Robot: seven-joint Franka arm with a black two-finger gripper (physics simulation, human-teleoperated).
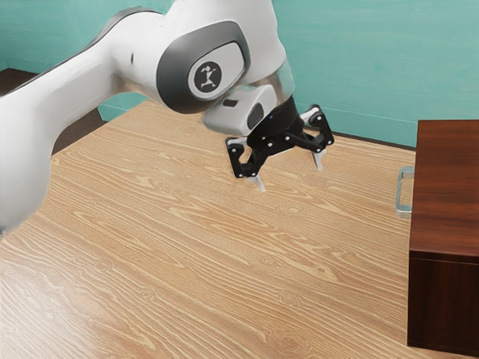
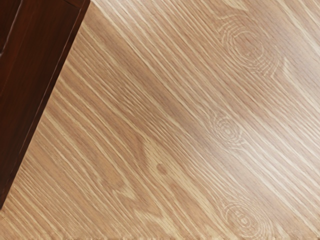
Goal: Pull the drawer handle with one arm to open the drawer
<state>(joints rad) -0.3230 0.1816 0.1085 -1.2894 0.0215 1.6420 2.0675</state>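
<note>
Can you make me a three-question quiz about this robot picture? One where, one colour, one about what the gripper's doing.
1. Where on the cabinet is the handle? A. top B. side facing the gripper C. back
2. The cabinet's colour? A. white B. dark brown C. green
3. The gripper is: A. open, holding nothing B. shut on the handle C. shut on a cup
Answers: 1B, it sticks out toward the gripper. 2B, dark wood. 3A, fingers spread, apart from the handle.

The drawer cabinet (image 1: 447, 194) runs past the exterior view's right edge; the arm (image 1: 75, 97) is cut off at its left.
</note>
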